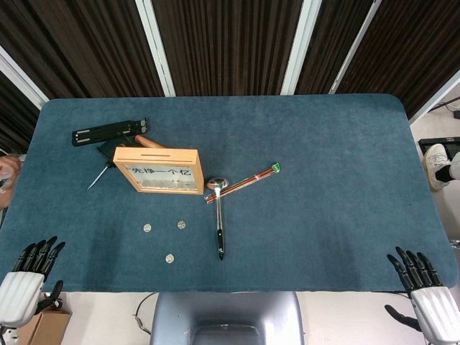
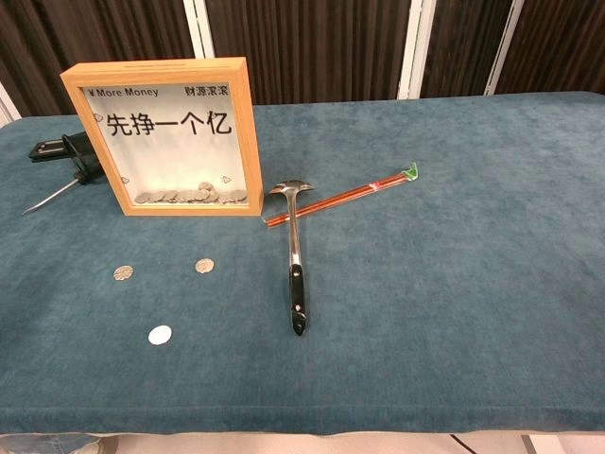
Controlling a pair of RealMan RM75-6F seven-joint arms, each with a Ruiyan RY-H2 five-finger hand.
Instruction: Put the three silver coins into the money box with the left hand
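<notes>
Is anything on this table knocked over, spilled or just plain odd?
Nothing is spilled or broken. The one untidy spot: the long-handled steel ladle lies flat with its bowl over the red chopsticks, crossing them. Three silver coins lie loose before the upright wooden-framed money box.

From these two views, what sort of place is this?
Probably a robot test or lab setup, not a home: a table covered in blue cloth, dark slatted wall panels behind, and staged props like the money box and three coins.

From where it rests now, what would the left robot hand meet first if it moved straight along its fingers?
Probably the money box's left side first; the left robot hand seems to aim just left of the coins, toward the money box. Depth is uncertain.
</notes>
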